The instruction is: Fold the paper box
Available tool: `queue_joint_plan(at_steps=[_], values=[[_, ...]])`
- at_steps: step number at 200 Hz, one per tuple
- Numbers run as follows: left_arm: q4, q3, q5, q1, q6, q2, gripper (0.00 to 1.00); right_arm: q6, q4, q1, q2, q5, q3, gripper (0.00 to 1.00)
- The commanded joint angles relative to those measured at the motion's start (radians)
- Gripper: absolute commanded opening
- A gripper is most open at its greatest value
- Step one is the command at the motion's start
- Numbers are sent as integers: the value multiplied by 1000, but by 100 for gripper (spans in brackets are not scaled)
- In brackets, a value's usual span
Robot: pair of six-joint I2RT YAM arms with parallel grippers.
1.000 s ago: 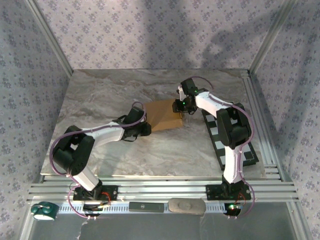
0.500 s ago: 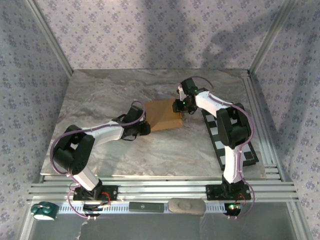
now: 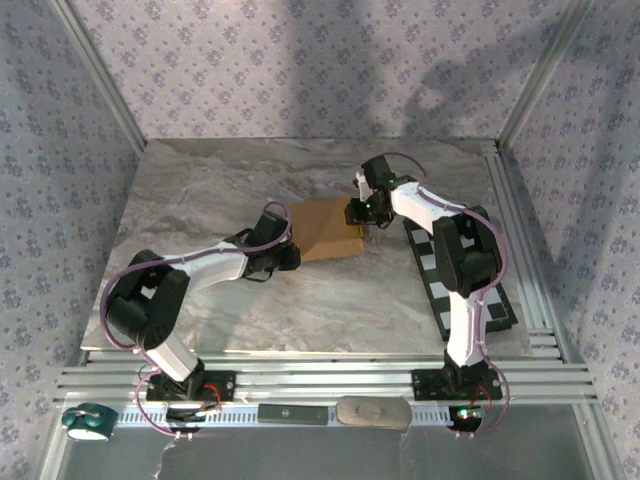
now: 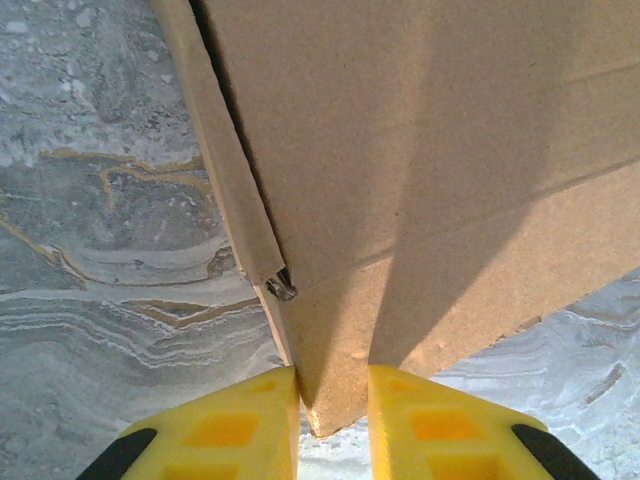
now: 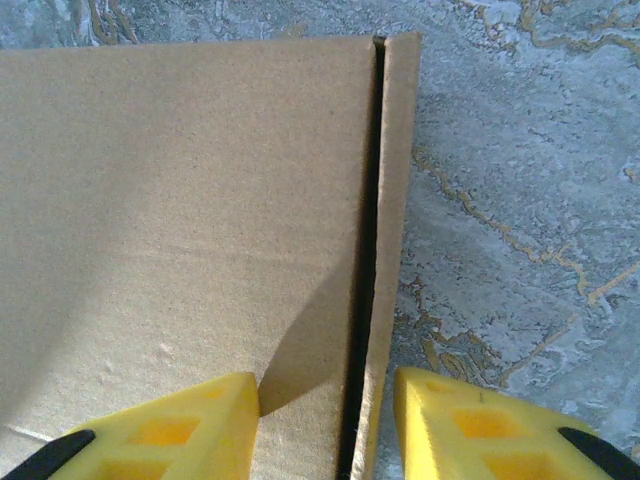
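Now: left jaws part open over paper box (image 3: 325, 230) corner; right jaws spread astride side edge (table (image 3: 200, 190) open around).

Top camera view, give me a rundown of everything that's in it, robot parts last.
paper box: one, tan-brown, mid-table between the grippers
checkered board: one, black and white, flat at the table's right side, partly under the right arm
table: one, grey marble pattern, inside the enclosure
walls: three, lilac floral, around the table
rails: one set, silver, near edge
roll: one, green and white, near-left corner
flat bar: one, black, just below the rails
oval pad: one, grey, right of the flat bar
left arm: one, black and white, reaching to the box's left end
right arm: one, black and white, at the box's right end
left gripper: one, yellow, part open over the box corner
right gripper: one, yellow, open, astride the box's side flap
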Motion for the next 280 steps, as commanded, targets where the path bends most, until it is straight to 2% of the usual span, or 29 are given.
queue_joint_plan(at_steps=[1, 89, 154, 210, 280], values=[[13, -4, -38, -2, 45, 18, 24, -24, -59, -2, 43, -14, 28, 42], [91, -62, -93, -23, 133, 16, 24, -24, -97, -6, 78, -13, 61, 42], [56, -64, -206, -45, 187, 18, 25, -27, -98, -10, 89, -13, 74, 40], [112, -91, -208, -48, 200, 45, 24, -33, -126, -13, 97, -18, 81, 40], [214, -134, -272, -49, 243, 61, 25, -39, -141, -13, 108, -24, 95, 39]])
